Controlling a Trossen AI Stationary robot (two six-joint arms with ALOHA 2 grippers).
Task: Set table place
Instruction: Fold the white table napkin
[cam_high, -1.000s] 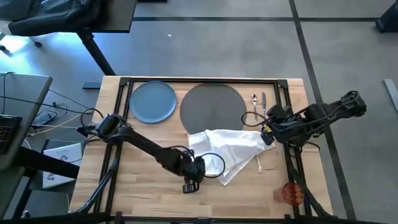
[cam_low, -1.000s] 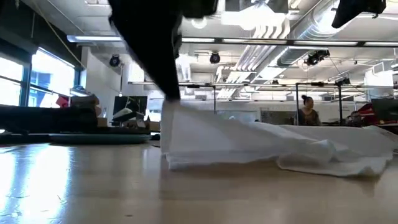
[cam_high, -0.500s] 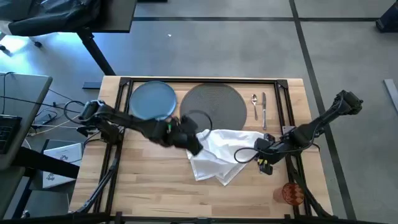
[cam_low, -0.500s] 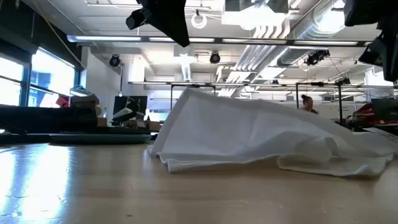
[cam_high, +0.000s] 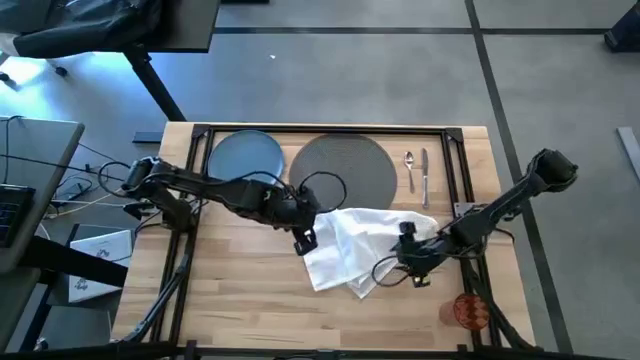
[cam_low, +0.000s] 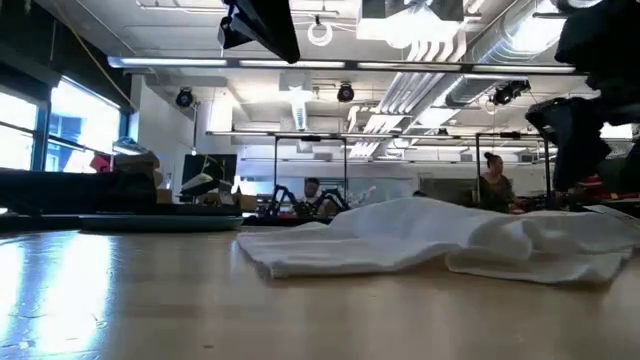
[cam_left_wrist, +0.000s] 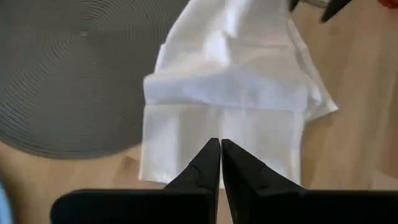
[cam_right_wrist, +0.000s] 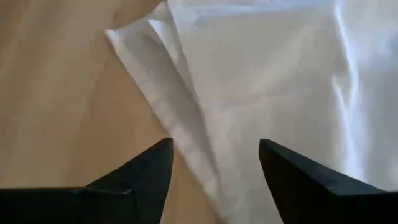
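On my pale wood-plank counter (cam_high: 240, 290), the round dark grey woven mat (cam_high: 341, 166) lies flat at the far side, the round blue plate (cam_high: 245, 160) beside it. The crumpled white cloth napkin (cam_high: 360, 245) lies just in front of the mat. Silver spoon (cam_high: 409, 166) and knife (cam_high: 425, 174) lie parallel beside the mat; the orange translucent cup (cam_high: 470, 310) stands near the corner.

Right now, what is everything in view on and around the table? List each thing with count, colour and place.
table: one, pale wood
mat: one, dark grey, far middle
plate: one, blue, left of mat
napkin: one, white, crumpled, centre
spoon: one, silver, right of mat
knife: one, silver, beside spoon
cup: one, orange, near right corner
left gripper: fingers shut, at napkin's left edge
right gripper: fingers open, at napkin's right side
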